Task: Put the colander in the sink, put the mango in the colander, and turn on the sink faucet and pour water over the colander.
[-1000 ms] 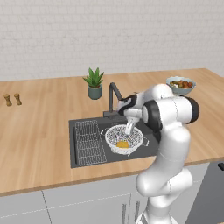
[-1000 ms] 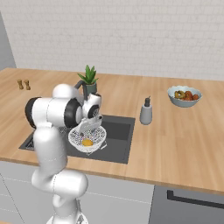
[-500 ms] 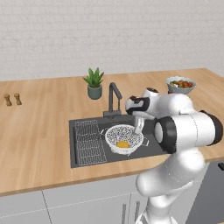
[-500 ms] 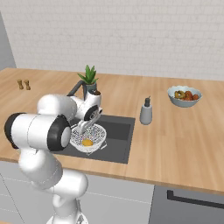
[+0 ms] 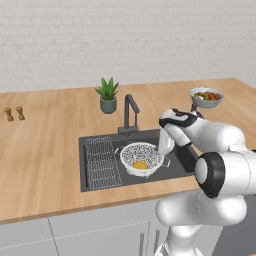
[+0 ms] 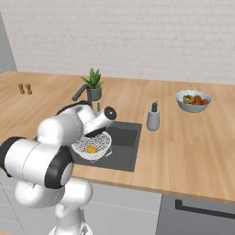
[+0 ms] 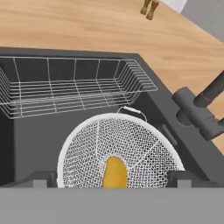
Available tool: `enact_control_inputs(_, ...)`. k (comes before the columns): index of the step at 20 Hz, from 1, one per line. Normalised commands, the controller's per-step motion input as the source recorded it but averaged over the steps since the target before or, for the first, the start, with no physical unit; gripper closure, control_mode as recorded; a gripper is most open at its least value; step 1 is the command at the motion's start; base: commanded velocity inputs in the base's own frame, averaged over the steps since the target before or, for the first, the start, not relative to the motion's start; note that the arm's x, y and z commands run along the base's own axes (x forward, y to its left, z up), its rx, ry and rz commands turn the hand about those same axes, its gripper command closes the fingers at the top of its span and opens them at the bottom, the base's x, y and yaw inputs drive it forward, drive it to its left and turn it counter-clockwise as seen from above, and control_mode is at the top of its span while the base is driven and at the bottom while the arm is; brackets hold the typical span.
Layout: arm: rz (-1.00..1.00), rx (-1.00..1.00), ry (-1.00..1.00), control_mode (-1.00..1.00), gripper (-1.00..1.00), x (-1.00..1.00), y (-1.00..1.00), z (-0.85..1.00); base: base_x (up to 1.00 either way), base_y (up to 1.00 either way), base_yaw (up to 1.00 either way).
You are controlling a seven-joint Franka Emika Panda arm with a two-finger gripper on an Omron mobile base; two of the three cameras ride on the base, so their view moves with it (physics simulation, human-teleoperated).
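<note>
Hand view: end effector (image 7: 112,183) spread wide above colander (image 7: 83,148) holding mango (image 7: 114,173), beside rack (image 7: 65,89).

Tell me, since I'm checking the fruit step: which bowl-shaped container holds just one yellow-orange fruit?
The white mesh colander in the sink holds the single mango. The grey-blue bowl on the counter holds several fruits.
</note>
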Motion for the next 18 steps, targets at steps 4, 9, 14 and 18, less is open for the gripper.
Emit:
enact_control_inputs(4, 0.0, 0.45, -0.01, -1.0, -1.0, 0.31, -0.06, 0.44, 0.0, 0.0, 0.0)
enact_control_inputs(9, 0.0, 0.34, -0.04, -1.0, -1.0, 0.42, -0.14, 0.24, 0.0, 0.0, 0.0)
enact_control_inputs(14, -0.03, 0.24, -0.15, -1.0, -1.0, 0.53, -0.01, 0.11, 0.0, 0.0, 0.0)
enact_control_inputs(18, -0.09, 0.11, -0.22, -1.0, -1.0, 0.53, 0.16, 0.1, 0.0, 0.0, 0.0)
